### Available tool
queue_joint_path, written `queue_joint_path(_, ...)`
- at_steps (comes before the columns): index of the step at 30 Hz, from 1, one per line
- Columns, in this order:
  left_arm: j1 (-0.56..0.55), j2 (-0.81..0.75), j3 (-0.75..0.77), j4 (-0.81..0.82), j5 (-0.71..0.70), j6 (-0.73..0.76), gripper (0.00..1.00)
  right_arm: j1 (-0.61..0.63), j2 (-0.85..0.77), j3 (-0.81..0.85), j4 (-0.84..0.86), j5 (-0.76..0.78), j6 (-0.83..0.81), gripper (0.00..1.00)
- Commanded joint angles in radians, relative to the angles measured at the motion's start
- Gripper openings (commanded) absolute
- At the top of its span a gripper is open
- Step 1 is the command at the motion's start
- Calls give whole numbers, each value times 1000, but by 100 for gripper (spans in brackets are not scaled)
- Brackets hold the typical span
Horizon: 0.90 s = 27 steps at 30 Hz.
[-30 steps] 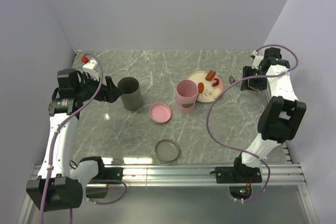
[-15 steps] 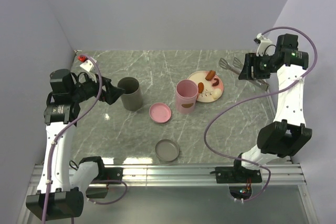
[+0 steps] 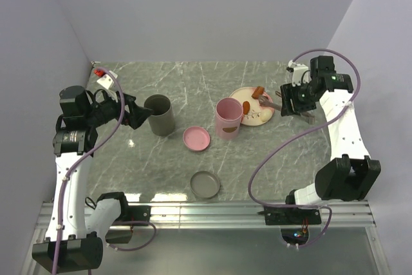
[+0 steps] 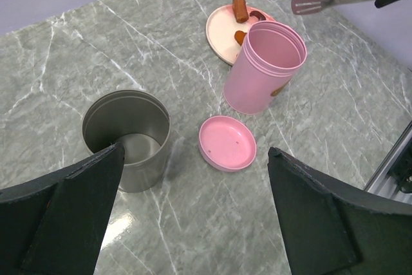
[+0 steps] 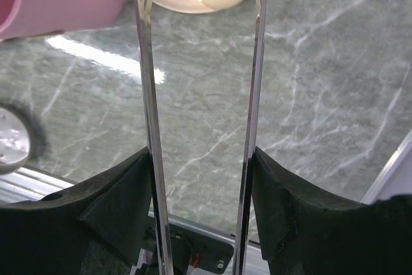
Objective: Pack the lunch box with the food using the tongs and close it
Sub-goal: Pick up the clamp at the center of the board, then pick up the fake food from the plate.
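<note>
Grey-veined marble forms the bench [image 3: 193, 88]. At its left edge the left arm stands tall, elbow raised and forearm turned to the right. The left pincer [image 3: 143, 113] is spread wide and empty, just left of the open grey canister [image 3: 159, 114] and not touching it.

The right arm climbs from its base at the near right, reaches along the right edge, and bends its wrist to the left. The right pincer [image 3: 293, 102] pinches the tongs [image 3: 273, 102] by their rear part. In the wrist view each black finger [image 5: 109, 210] presses the outside of one thin metal arm, and the two arms stay apart.

The tongs point left, held off the bench, their tips over the right side of the plate [image 3: 238, 96], close to the food [image 3: 257, 92] — a few reddish-brown pieces lying on it. The lunch box [image 3: 228, 118] stands upright and open just left of the plate. Its pink lid [image 3: 196, 138] lies flat on the bench at its near left, and a grey lid [image 3: 205, 185] lies nearer the front rail.

Half a second earlier the right wrist was higher and farther back, and the tongs hung over bare marble to the far right of the plate — now they have swung left over it. The left arm has barely shifted.
</note>
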<state>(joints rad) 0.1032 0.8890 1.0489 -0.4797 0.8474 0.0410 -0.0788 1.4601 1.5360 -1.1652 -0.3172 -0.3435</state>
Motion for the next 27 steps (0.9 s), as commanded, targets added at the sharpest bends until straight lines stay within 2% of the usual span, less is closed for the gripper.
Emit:
queue_joint_path(1,1,-15,8,18,-8,-10,100,17,-64,-37,102,70,27,65)
queue_joint_path(11,0,-25,-30,49,-22,-33,99,37,-53,-181,188,147,58,64)
queue_joint_path(12,0,-27,-32,52,-21,-74,99,39,-50,-189,197,148,60,64)
queue_joint_path(27,0,-27,-49,90,-38,-98,99,100,26,-258,282,182,98,61)
